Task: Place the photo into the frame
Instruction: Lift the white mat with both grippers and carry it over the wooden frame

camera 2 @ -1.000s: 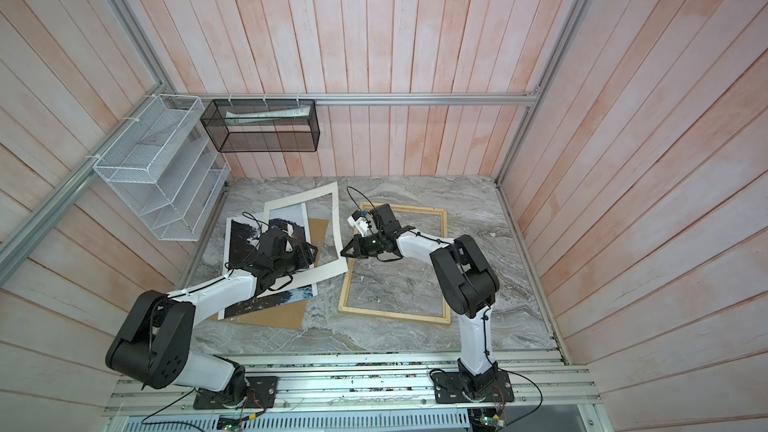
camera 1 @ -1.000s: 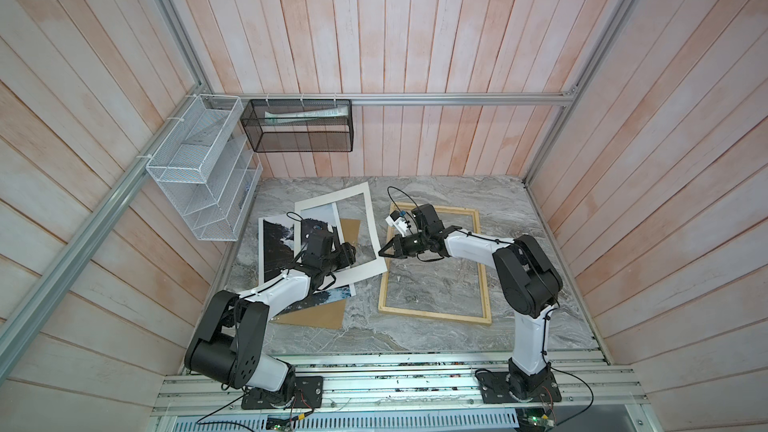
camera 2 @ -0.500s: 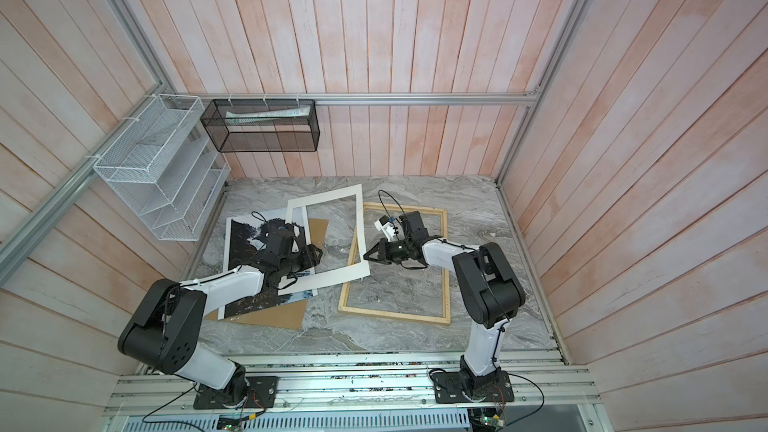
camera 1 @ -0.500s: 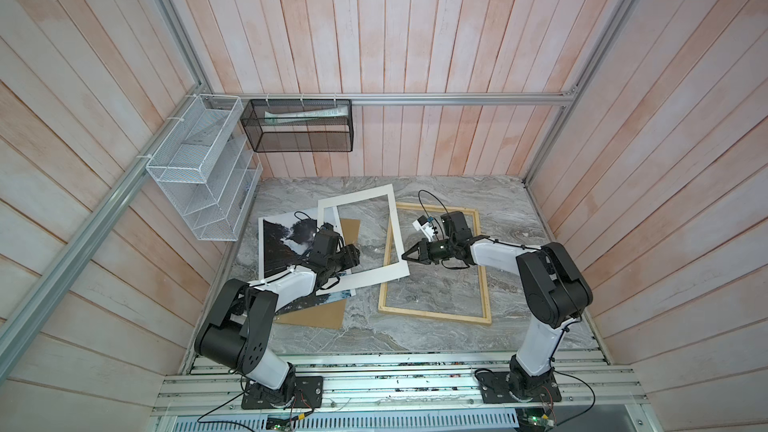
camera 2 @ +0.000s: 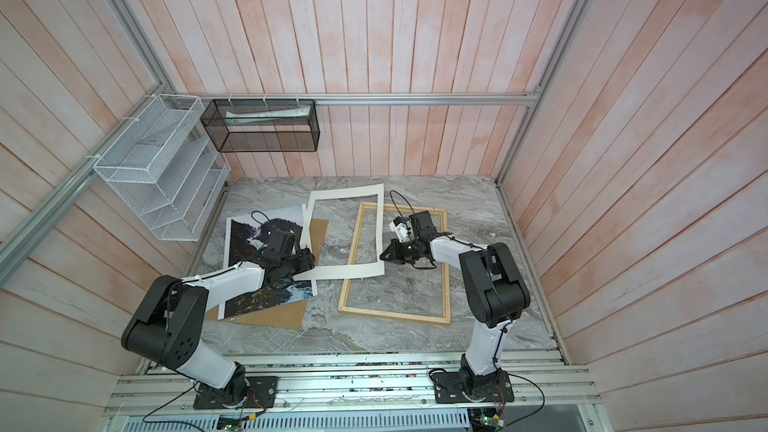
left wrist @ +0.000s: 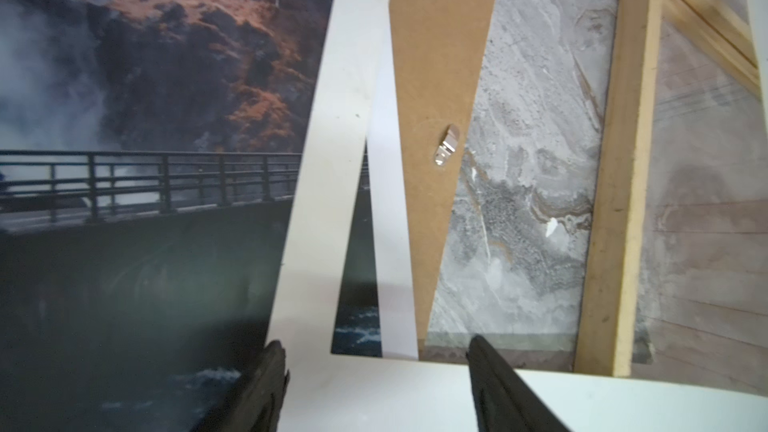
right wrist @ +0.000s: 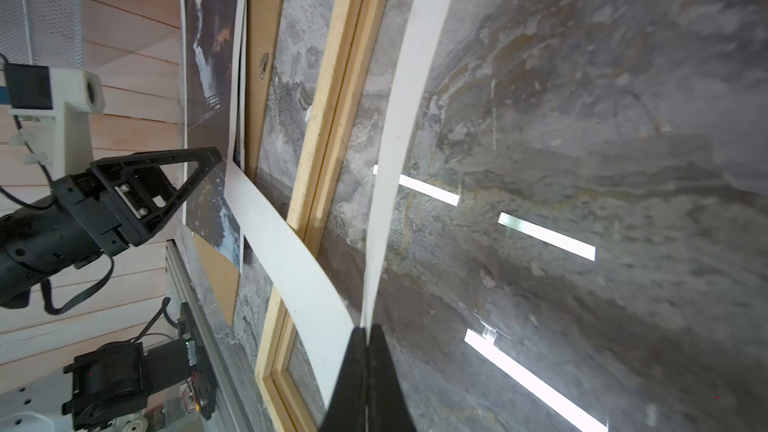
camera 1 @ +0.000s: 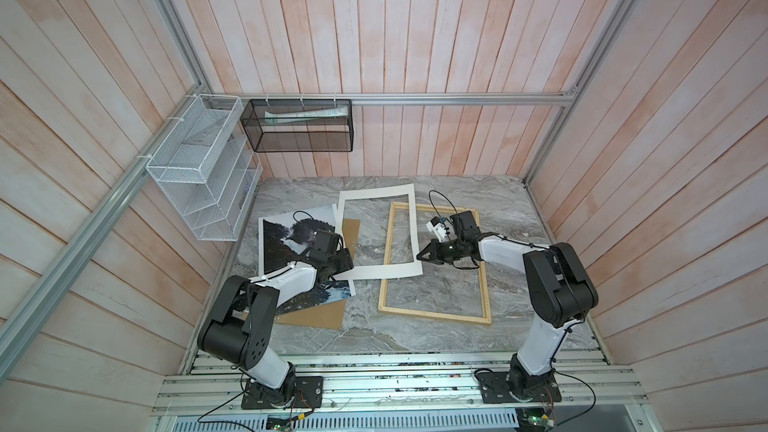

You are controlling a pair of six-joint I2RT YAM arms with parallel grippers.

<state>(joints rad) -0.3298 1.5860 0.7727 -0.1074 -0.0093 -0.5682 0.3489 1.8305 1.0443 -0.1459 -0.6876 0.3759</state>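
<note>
Pinch on the white mat (camera 1: 376,275): my right gripper (right wrist: 368,329) is clamped tight on its edge, left gripper (left wrist: 376,342) spread wide astride another corner. I'd square it over the frame (camera 1: 432,314) before lowering. Photo (camera 1: 282,238) waits on the backing board (camera 1: 316,317), left. Right wrist view shows the mat bowing; top views show it too.

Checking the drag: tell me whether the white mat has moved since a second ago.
Yes. The white mat slid right, across the left rail of the frame.
</note>
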